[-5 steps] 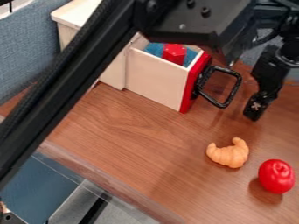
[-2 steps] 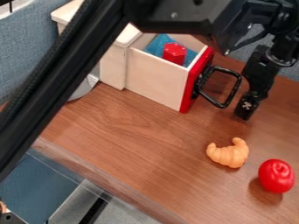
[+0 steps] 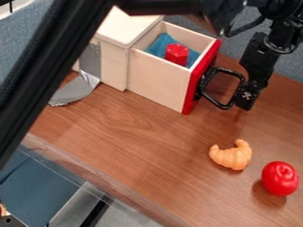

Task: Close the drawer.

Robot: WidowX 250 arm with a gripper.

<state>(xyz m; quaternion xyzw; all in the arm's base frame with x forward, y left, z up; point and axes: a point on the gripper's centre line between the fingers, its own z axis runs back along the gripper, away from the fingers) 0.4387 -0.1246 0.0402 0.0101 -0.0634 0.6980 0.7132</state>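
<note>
Drawer (image 3: 155, 83) of pale wood, standing open toward the right from a light wooden cabinet (image 3: 114, 64) near the top of the view. Its red front panel (image 3: 197, 84) carries a black loop handle (image 3: 217, 103). Inside, a red block (image 3: 177, 53) with an angular top stands against something blue (image 3: 158, 45). A black robot arm (image 3: 48, 57) crosses the left side and top. Its gripper (image 3: 244, 101) hangs down at the handle's outer side; I cannot tell whether the jaws are released or clenched. On the brown wood-grain table (image 3: 133, 133), nearer me, lie a toy croissant (image 3: 232, 155) and, to its lower right, a round red toy fruit (image 3: 280, 178). Silvery material (image 3: 75, 90) curves out beside the cabinet's left side.
</note>
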